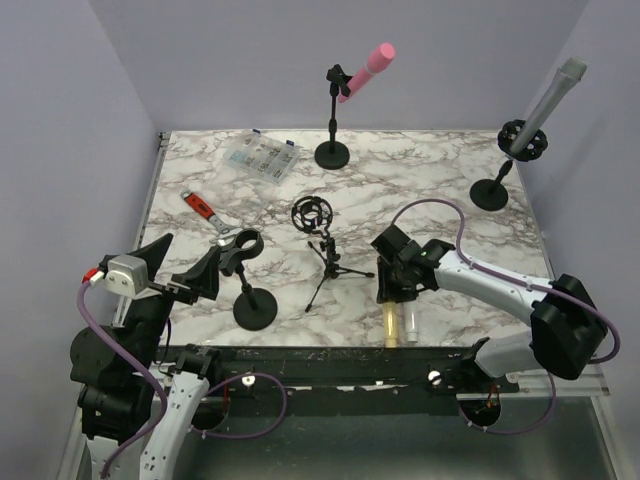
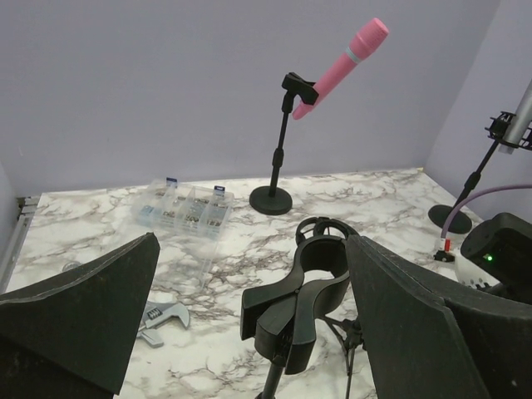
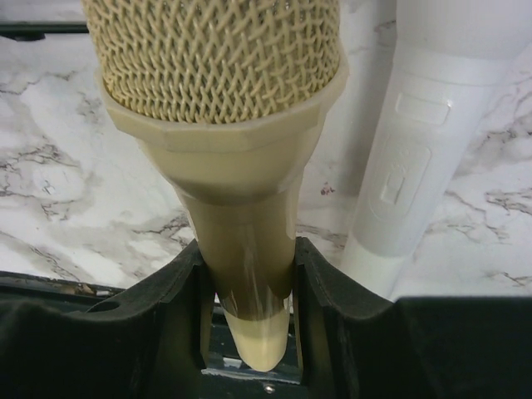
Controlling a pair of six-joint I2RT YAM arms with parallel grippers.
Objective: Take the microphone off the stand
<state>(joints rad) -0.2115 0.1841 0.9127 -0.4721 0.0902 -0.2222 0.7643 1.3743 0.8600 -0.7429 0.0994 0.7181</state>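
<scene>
Top external view, from the left: the left gripper (image 1: 190,255) hangs over the near-left corner of the bench (image 1: 440,170) with its jaws spread wide and nothing between them. Just to its right stands a black clip stand (image 1: 254,310), its clip empty. Beyond these, a red-handled wrench (image 1: 210,213) lies near the left edge, and a clear parts box (image 1: 259,158) sits toward the far-left corner. At mid-bench a small tripod stand (image 1: 330,262) carries an empty ring mount. Behind it, at the far edge, a pink microphone (image 1: 366,68) sits tilted in its own stand (image 1: 332,153). Right of centre, the right gripper (image 1: 396,297) points down at the bench, its jaws closed on the handle of the cream microphone (image 1: 391,325). That microphone is off any stand, its mesh head away from the near edge. A white microphone (image 1: 411,322) lies just beside it on the right. Near the far-right corner a grey microphone (image 1: 548,100) rests in a ring-mount stand (image 1: 490,193).
</scene>
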